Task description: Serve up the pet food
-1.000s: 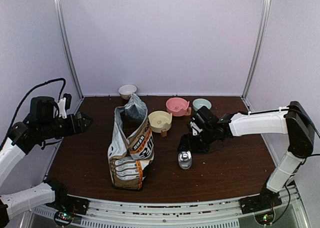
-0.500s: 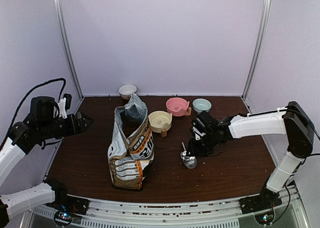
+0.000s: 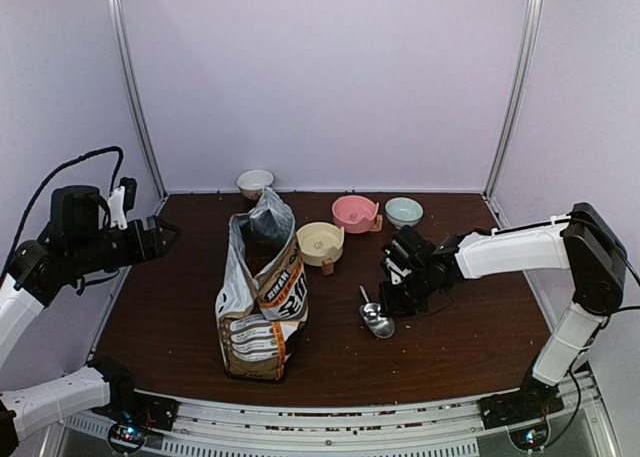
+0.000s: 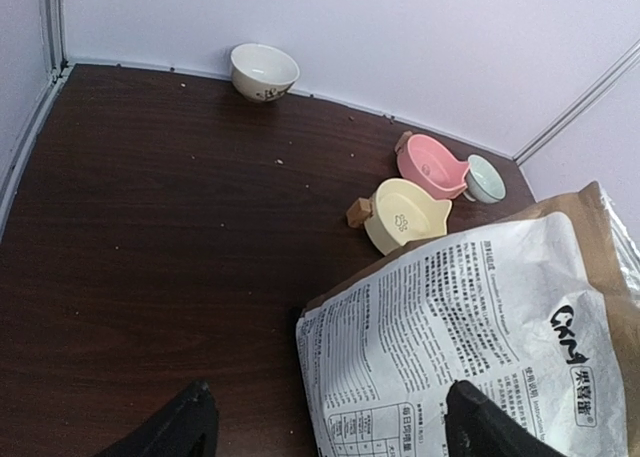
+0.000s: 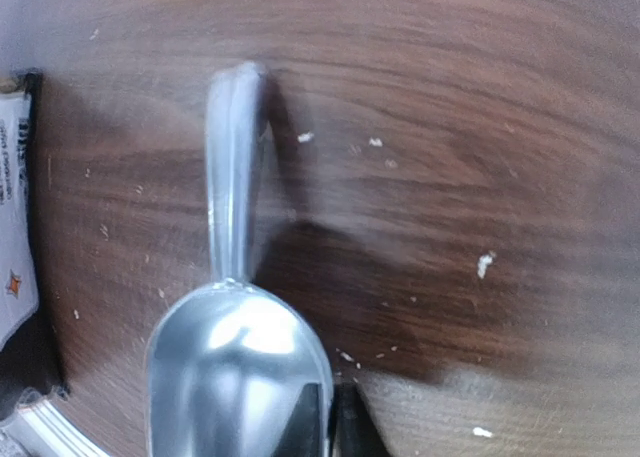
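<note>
The pet food itself shows brown inside the bag's open top. The printed bag (image 3: 262, 295) stands open-topped left of centre, and its white panel (image 4: 480, 327) fills the lower right of the left wrist view. A silver scoop (image 3: 377, 320) lies on the table with its handle pointing away. My right gripper (image 3: 393, 304) is shut on the scoop's bowl wall (image 5: 240, 377). One finger (image 5: 310, 422) is inside the bowl and the other is just outside. My left gripper (image 3: 165, 235) hangs open above the table's left side, its fingertips (image 4: 190, 427) spread wide and empty.
Bowls stand toward the back: a cream one (image 3: 255, 182) by the wall, a yellow one (image 3: 320, 242) beside the bag, then a pink one (image 3: 355, 212) and a pale blue one (image 3: 403, 210). Crumbs dot the dark wooden table (image 3: 470, 327).
My right gripper has closed on the scoop's bowl, and the scoop has tipped and shifted slightly right, its handle now showing. My left arm has risen a little.
</note>
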`<state>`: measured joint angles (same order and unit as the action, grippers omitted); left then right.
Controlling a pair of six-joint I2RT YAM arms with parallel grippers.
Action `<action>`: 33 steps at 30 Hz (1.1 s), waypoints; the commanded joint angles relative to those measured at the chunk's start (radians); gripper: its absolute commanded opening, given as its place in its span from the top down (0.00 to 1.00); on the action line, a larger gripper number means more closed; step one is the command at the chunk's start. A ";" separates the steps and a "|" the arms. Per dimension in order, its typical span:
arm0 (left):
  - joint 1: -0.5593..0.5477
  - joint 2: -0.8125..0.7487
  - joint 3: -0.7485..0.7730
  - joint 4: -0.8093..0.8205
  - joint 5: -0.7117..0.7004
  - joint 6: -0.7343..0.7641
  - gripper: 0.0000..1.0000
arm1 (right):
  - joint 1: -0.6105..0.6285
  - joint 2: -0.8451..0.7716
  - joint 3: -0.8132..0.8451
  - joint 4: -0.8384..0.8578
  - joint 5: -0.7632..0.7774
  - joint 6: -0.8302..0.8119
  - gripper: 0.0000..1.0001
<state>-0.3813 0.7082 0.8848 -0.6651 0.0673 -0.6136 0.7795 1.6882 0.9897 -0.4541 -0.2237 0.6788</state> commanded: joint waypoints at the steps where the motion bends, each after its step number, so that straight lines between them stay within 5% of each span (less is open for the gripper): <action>1: -0.044 0.021 0.098 0.021 -0.037 0.011 0.21 | 0.009 -0.043 -0.004 -0.018 0.036 0.008 0.98; 13: -0.549 0.322 0.543 0.117 -0.421 0.000 0.27 | 0.046 -0.424 0.151 -0.173 0.435 0.079 1.00; 22: -0.752 0.690 0.817 0.317 -0.251 -0.055 0.28 | 0.205 -0.541 0.294 -0.040 0.866 0.098 1.00; 33: -0.780 0.991 1.022 0.256 -0.069 -0.140 0.23 | 0.309 -0.462 0.430 0.008 1.044 0.045 1.00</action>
<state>-1.1580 1.6630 1.8572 -0.4210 -0.0761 -0.7143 1.0687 1.2240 1.3880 -0.4805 0.7166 0.7528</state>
